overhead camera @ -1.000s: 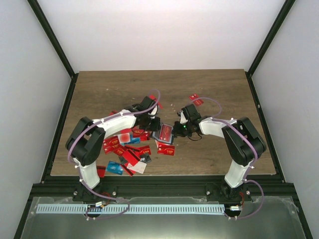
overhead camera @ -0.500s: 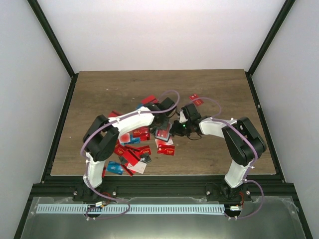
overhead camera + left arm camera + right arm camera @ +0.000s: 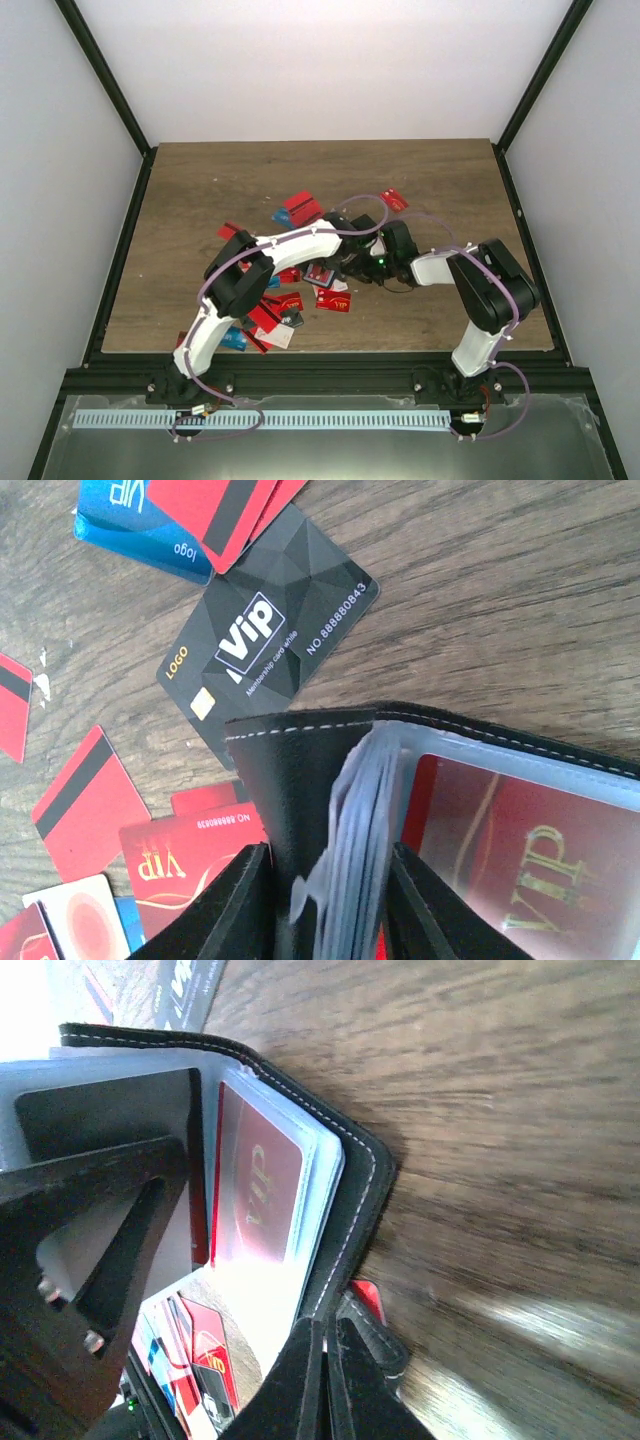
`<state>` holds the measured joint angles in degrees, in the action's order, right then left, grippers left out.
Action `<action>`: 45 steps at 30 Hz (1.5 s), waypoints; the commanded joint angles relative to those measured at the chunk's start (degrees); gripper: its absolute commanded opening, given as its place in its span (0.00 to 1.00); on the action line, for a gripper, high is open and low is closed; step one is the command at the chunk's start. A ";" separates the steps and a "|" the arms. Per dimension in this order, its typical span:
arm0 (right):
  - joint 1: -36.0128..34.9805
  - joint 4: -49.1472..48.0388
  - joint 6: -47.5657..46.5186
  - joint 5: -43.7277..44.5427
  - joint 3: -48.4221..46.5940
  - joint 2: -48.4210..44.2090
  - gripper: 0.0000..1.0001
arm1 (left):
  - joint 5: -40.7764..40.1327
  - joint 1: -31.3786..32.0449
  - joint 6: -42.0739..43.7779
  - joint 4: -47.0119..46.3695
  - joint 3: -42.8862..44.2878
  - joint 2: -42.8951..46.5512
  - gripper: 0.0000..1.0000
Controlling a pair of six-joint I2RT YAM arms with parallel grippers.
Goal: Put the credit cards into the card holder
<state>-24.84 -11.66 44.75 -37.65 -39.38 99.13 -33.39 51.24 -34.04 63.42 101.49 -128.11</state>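
Note:
The card holder point(image 3: 322, 272) lies open mid-table between both grippers. Its black cover point(image 3: 290, 780) and grey-blue sleeves stand between my left gripper's point(image 3: 330, 858) fingers, which sit close on either side; whether they press is unclear. A red VIP card point(image 3: 520, 850) shows inside a sleeve. My right gripper point(image 3: 328, 1332) is shut on the edge of the holder's cover point(image 3: 362, 1185), with the left gripper point(image 3: 346, 257) just beyond it. The credit cards point(image 3: 270, 305), mostly red, lie scattered to the left.
A dark grey VIP card point(image 3: 265, 630) lies just beyond the holder, a blue card point(image 3: 130, 520) and red cards point(image 3: 85, 795) around it. Single red cards lie farther back point(image 3: 300, 208) and right point(image 3: 394, 199). Black frame rails edge the table.
My left arm has swung farther right and turned at the card holder. The right gripper has kept its hold on the holder.

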 commanded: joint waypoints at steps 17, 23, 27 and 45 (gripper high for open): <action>2.23 -1.32 0.72 0.07 1.23 0.98 0.01 | 28.92 1.57 1.55 -16.94 -6.98 18.76 0.48; 2.31 -0.75 0.16 0.79 1.41 0.89 0.01 | 26.99 -2.28 2.45 -19.00 -14.89 31.20 0.47; 2.29 -0.28 -0.10 0.91 1.12 0.81 0.01 | 30.12 -9.72 4.90 -22.66 -23.66 35.41 0.36; 2.39 6.12 -2.26 3.19 -1.16 -0.95 0.01 | 49.63 -11.38 10.43 -40.30 -31.28 22.76 0.25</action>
<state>-23.05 -9.21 43.81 -36.77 -39.03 98.80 11.38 39.40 -25.52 27.27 69.73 -103.04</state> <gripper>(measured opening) 0.025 0.253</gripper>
